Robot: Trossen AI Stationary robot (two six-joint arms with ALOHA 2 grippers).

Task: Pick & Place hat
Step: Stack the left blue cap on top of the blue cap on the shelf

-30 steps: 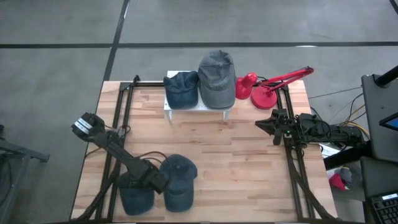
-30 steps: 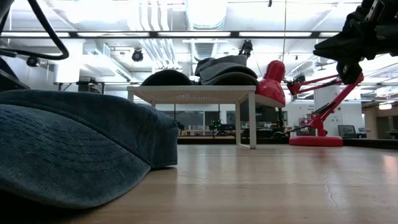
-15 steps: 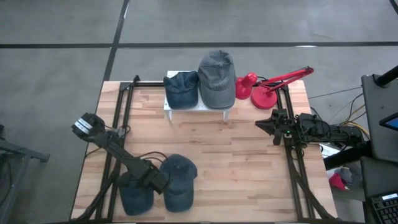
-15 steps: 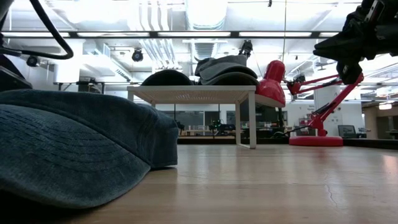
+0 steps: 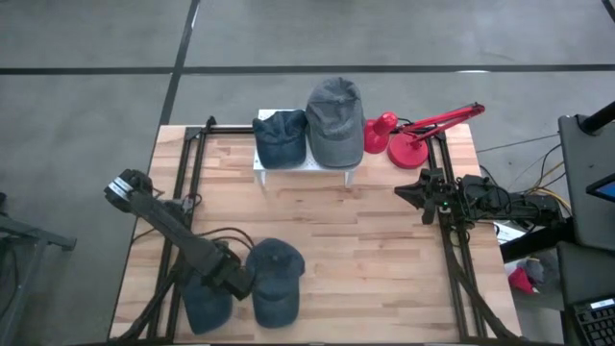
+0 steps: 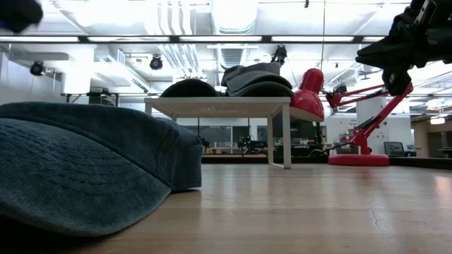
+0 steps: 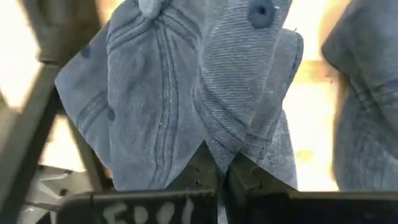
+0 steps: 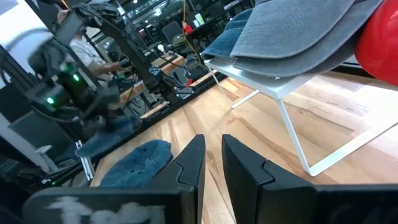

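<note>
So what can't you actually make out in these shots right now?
- High view: left gripper hides part of the hat it pinches.
- Low view: near blue hat fills the left side, cut off by the edge, blocking the table behind.
- Left wrist view: the second hat is cut off at the edge.

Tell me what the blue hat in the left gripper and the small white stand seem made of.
Blue hat: apparently washed denim or cotton twill, matte, with visible ribbed weave and stitched seams; the left gripper pinches it. Small white stand: likely painted metal, judging by thin bent legs and smooth finish.
</note>
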